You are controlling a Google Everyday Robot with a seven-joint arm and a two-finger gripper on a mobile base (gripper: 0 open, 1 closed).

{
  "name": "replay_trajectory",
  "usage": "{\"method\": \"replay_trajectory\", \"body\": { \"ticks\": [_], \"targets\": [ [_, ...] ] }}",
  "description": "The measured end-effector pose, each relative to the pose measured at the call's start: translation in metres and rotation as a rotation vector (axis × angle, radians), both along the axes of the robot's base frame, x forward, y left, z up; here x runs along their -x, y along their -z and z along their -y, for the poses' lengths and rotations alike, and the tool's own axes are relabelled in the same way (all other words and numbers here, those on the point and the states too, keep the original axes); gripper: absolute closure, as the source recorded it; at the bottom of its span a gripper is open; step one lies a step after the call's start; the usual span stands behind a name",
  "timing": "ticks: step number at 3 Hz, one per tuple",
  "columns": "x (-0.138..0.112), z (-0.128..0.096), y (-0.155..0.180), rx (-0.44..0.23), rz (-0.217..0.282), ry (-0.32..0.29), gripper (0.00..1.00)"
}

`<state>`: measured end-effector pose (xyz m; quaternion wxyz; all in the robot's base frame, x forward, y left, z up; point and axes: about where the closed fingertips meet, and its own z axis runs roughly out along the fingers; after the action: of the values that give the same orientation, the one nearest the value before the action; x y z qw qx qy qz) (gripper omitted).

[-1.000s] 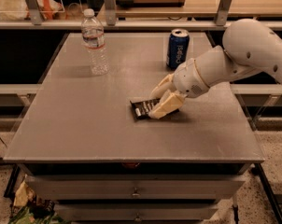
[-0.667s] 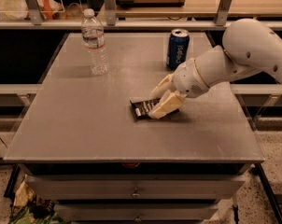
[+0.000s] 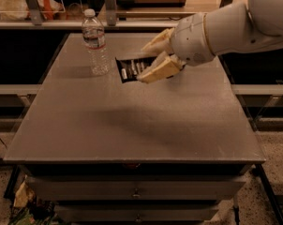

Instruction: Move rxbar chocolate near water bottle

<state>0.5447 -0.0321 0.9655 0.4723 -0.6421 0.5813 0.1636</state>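
The rxbar chocolate (image 3: 131, 69), a dark wrapper with white lettering, is held in the air above the far middle of the grey table (image 3: 132, 139), just right of the water bottle (image 3: 95, 43). The bottle is clear with a white cap and stands upright at the far left of the table. My gripper (image 3: 150, 59) reaches in from the right and is shut on the bar's right end, with one tan finger (image 3: 155, 42) above it and one below. A shadow lies on the table beneath the arm.
A metal rail and shelf (image 3: 108, 13) run along the table's far edge, with bags (image 3: 19, 3) at the back left. Drawers (image 3: 137, 191) sit under the table's front edge. The white arm (image 3: 235, 25) covers the far right of the table.
The gripper has lifted the rxbar chocolate off the table's middle and carried it up and left, close to the water bottle. The blue can no longer shows.
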Motion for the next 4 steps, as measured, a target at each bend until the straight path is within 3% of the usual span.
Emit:
{"method": "replay_trajectory", "body": {
  "ticks": [1,3,4],
  "targets": [
    [0.004,-0.008,-0.040,-0.026,0.096,0.000,1.00],
    [0.009,-0.017,-0.087,-0.056,0.210,-0.002,1.00],
    [0.009,-0.017,-0.087,-0.056,0.210,-0.002,1.00]
  ]
}}
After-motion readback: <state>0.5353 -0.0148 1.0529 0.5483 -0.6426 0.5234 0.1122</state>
